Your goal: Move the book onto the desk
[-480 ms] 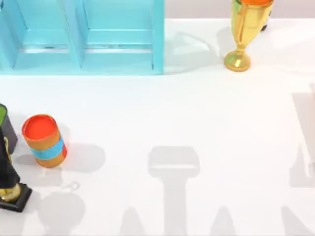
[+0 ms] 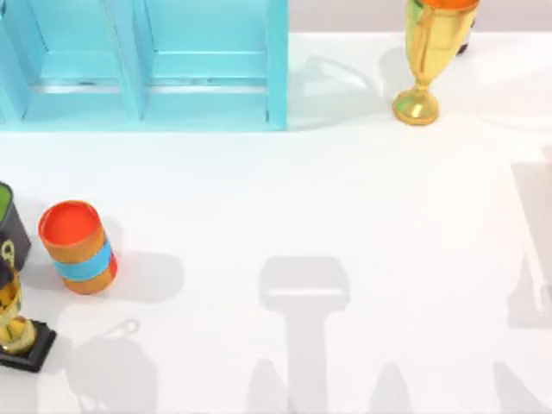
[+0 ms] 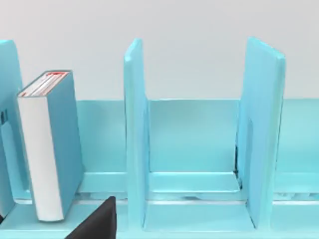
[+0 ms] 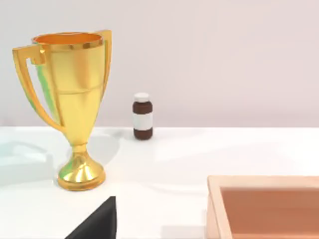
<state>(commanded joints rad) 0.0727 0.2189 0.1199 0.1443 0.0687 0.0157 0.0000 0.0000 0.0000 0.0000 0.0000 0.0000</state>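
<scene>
The book [image 3: 55, 144], teal-blue with grey-white page edges, stands upright and slightly tilted in an end compartment of the light-blue shelf unit [image 3: 134, 139] in the left wrist view. A dark part of my left gripper [image 3: 97, 221] pokes into that view, below and in front of the book, apart from it. The desk [image 2: 345, 198] is the wide white tabletop in front of the shelf unit [image 2: 207, 86]. A dark part of my right gripper [image 4: 99, 221] shows in the right wrist view, facing the far right of the desk.
An orange can [image 2: 78, 246] with a blue band stands at the left. A small gold trophy on a black base [image 2: 19, 332] and a dark pot [image 2: 10, 228] sit at the left edge. At the back right stand a tall gold cup [image 2: 427, 52], a brown bottle [image 4: 142, 116] and a wooden box [image 4: 264, 206].
At the left edge a dark shape over the small trophy has drawn back, baring its gold stem. One arm shadow at the front edge has slid right. The objects on the desk stay put.
</scene>
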